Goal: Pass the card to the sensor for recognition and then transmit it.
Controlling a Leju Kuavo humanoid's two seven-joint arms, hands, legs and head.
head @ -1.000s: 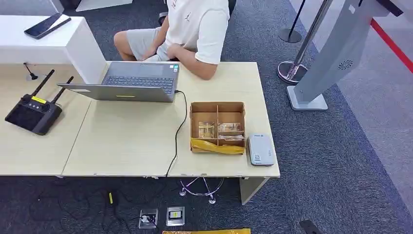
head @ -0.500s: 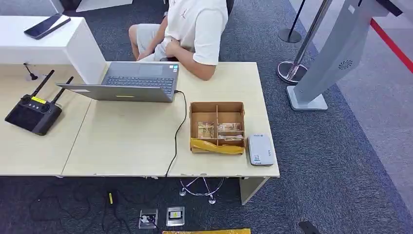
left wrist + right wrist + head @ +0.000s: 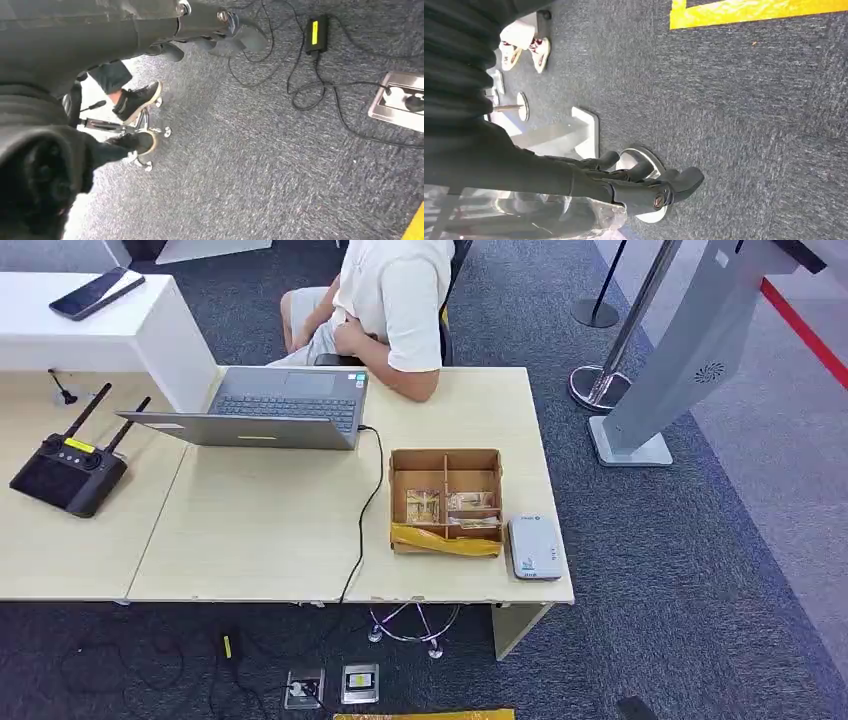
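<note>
The card point(image 3: 424, 506) lies in a near compartment of the cardboard box point(image 3: 446, 462), and the white sensor point(image 3: 535, 546) is just beside the box on the bench point(image 3: 260, 530). I judge the task has not started: nothing is picked up yet. My next move is to raise one arm and reach into the box for a card. My left hand point(image 3: 210, 35) hangs over the carpet floor with fingers loosely apart, holding nothing. My right hand point(image 3: 644, 182) also hangs empty, fingers a little curled but apart.
</note>
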